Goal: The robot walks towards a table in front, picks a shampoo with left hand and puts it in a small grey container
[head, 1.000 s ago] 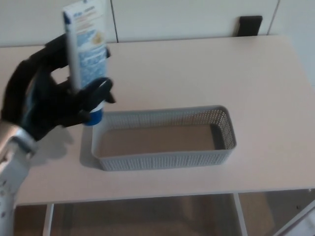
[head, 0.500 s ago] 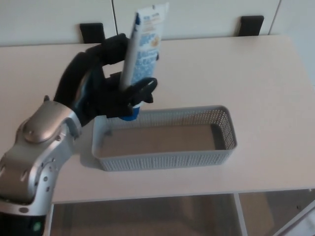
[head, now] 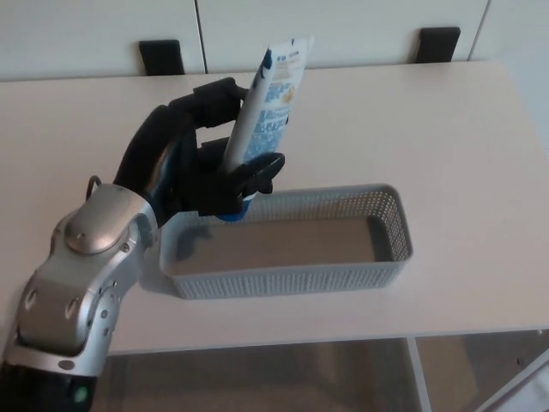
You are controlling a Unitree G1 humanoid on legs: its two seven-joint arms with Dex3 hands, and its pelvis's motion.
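Note:
My left hand (head: 199, 159) is shut on the shampoo tube (head: 268, 107), a white tube with blue and orange print and a blue cap at the bottom. The tube stands nearly upright, cap down, tilted a little to the right. It hangs over the left end of the small grey mesh container (head: 388, 262), the cap just above the back rim. The container lies lengthwise on the pale table (head: 446, 129), nothing inside it. My silver left forearm (head: 86, 283) comes up from the lower left. My right hand does not show.
Two black door handles show behind the table's far edge. The table's front edge runs just below the container, with floor beyond it.
My left hand has carried the tube to the right, from beside the container's left end to above it. The tube now leans right instead of standing straight.

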